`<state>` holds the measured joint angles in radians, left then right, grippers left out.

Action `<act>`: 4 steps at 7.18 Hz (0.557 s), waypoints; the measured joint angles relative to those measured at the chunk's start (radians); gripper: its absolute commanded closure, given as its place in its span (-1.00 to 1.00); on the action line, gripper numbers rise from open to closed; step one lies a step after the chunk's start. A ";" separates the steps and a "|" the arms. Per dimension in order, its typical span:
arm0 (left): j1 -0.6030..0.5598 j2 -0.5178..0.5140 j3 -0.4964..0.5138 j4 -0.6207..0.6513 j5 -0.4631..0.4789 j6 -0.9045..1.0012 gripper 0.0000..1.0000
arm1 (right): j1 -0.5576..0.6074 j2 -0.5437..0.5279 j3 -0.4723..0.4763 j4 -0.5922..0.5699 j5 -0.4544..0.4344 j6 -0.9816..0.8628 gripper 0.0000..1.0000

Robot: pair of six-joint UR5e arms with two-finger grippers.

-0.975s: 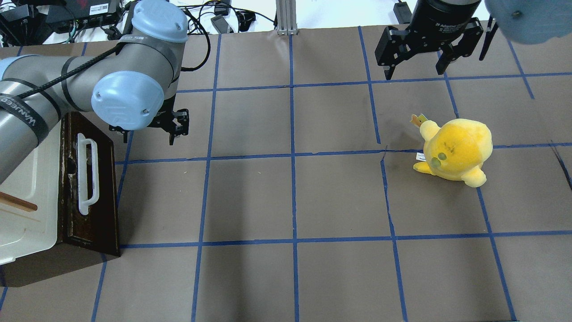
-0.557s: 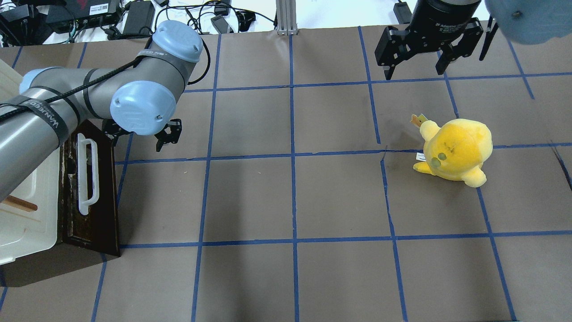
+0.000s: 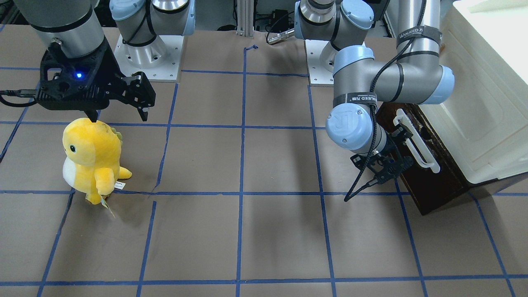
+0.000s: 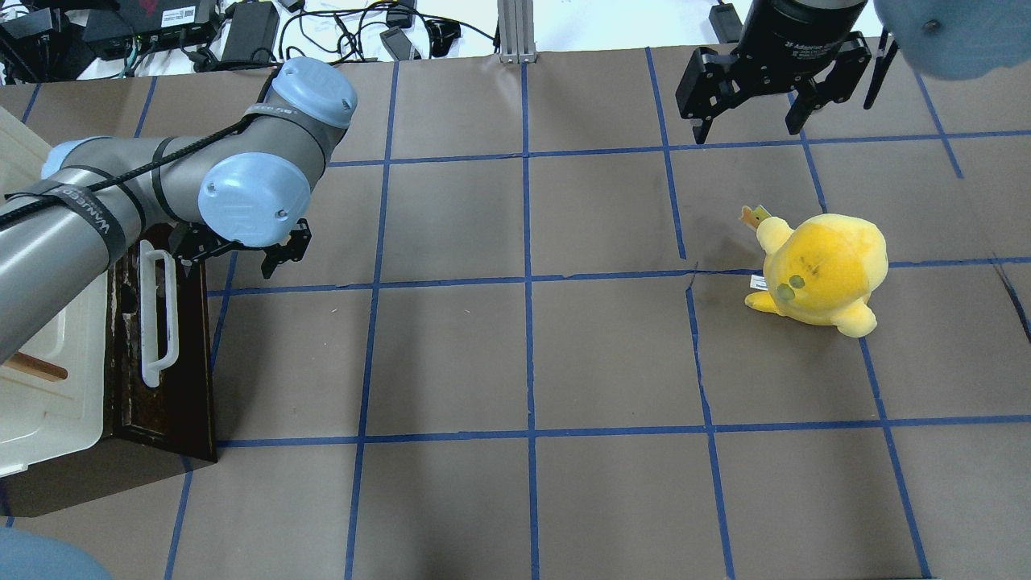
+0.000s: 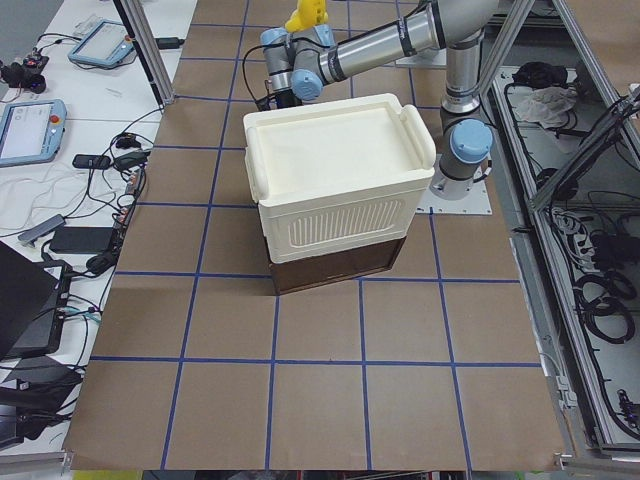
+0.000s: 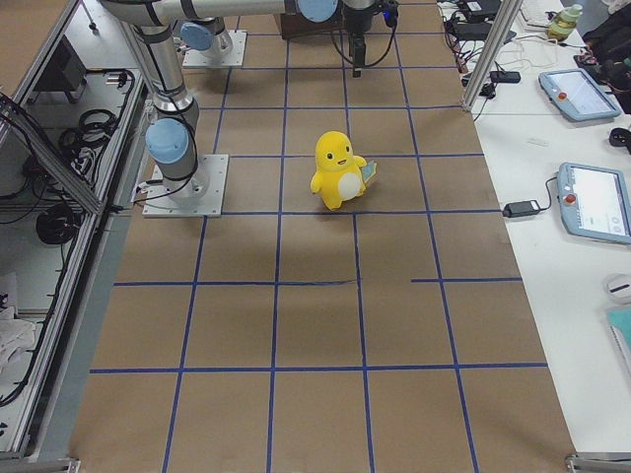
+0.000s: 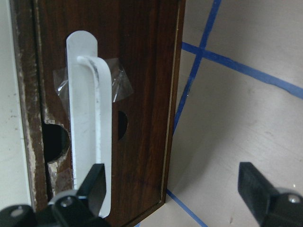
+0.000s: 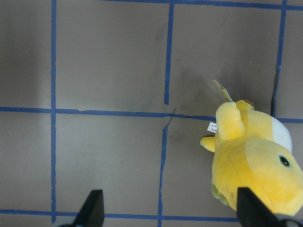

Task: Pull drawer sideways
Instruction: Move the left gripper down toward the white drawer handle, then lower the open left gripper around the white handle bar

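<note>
Brown paper covers the tabletop [image 4: 523, 362], ruled into squares by blue tape [image 4: 451, 281], and we see cables and power bricks [image 4: 346, 20] heaped past its far edge. We place everything else against the drawer [image 4: 193, 362]. The cream cabinet [image 4: 48, 403] sits above and behind its dark brown front, and the white bar handle [image 4: 157, 322] runs along that front. Our left tool [image 7: 171, 177] hangs just beside the drawer's corner with its fingers spread wide. One finger [image 7: 94, 182] is before the handle's end and the other is over bare paper; we cannot tell whether it touches. The left arm's strap [image 4: 89, 217] reads roughly "WANJEED". Well apart from the drawer stands a yellow plush toy [image 4: 821, 270]. The right tool [image 4: 747, 121], fingers apart and lettered "2F Adaptive", hangs near the toy over bare paper.
</note>
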<state>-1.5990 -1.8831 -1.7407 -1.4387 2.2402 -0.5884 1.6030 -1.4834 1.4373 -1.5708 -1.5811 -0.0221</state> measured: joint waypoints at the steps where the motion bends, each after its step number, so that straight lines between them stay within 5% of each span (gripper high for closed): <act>1: 0.027 -0.003 -0.001 0.000 0.002 -0.016 -1.00 | 0.000 0.000 0.000 0.000 0.000 0.000 -1.00; 4: 0.047 -0.012 -0.001 -0.006 -0.001 -0.111 -1.00 | 0.000 0.000 0.000 0.000 0.001 0.001 -1.00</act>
<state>-1.5517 -1.8951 -1.7418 -1.4446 2.2391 -0.6990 1.6030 -1.4834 1.4374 -1.5708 -1.5804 -0.0215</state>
